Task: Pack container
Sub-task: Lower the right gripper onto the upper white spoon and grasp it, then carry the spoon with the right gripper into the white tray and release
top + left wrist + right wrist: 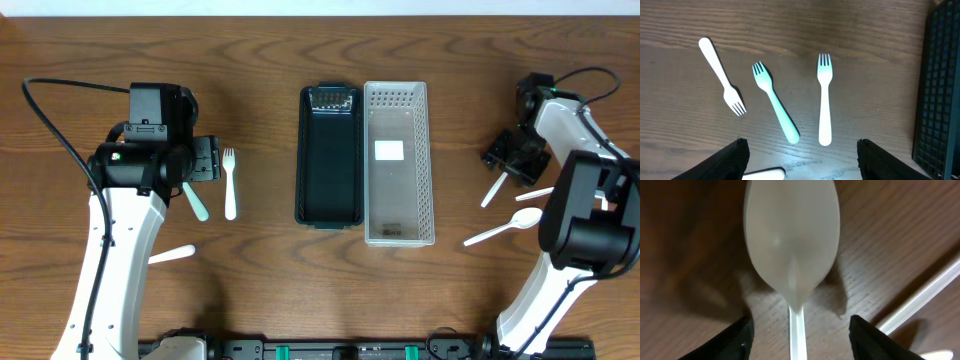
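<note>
A dark tray (330,155) and a pale perforated container (398,163) lie side by side mid-table. Left of them lie a white fork (230,185) (824,100), a teal fork (195,200) (775,102) and another white fork (720,75). My left gripper (205,160) (802,162) hovers open just behind the forks' handles, holding nothing. My right gripper (515,155) (800,340) is open, low over a white spoon (792,235). The spoon's thin handle (492,190) runs between the fingers, which stand apart from it.
A white handle (172,254) (765,174) lies near my left arm. By my right arm lie another white spoon (503,228) and a white stick-like utensil (535,193) (920,300). The dark tray's ribbed wall (940,85) fills the left wrist view's right edge.
</note>
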`<state>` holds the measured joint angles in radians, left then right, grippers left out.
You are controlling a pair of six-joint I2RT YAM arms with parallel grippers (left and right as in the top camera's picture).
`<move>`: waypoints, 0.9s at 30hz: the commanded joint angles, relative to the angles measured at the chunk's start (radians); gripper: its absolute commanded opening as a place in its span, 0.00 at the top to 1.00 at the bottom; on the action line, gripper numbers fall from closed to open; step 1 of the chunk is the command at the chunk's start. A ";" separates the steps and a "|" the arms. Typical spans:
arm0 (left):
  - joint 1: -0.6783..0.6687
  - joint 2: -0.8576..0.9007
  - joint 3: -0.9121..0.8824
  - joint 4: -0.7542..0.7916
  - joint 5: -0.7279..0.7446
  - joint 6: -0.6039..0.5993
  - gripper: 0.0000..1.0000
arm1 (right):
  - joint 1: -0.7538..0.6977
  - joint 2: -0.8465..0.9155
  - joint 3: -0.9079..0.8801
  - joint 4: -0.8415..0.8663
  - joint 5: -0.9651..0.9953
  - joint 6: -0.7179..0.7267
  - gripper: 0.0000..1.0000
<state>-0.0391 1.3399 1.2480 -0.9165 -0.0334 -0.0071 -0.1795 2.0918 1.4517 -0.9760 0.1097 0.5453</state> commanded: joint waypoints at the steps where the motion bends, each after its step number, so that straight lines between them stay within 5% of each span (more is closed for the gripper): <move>1: 0.005 0.007 0.018 -0.002 -0.012 -0.006 0.27 | -0.003 0.025 -0.003 -0.003 0.013 0.015 0.41; 6: 0.005 0.007 0.018 -0.002 -0.013 -0.006 0.27 | -0.003 0.025 -0.003 0.003 0.013 0.015 0.64; 18: 0.005 0.007 0.018 -0.003 -0.013 -0.006 0.27 | -0.002 0.025 -0.003 0.004 0.009 -0.010 0.97; 27: 0.005 0.007 0.018 -0.003 -0.012 -0.006 0.27 | 0.021 -0.003 0.044 0.031 -0.094 -0.138 0.99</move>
<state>-0.0391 1.3399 1.2480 -0.9165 -0.0338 -0.0071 -0.1780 2.0998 1.4578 -0.9463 0.0772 0.4812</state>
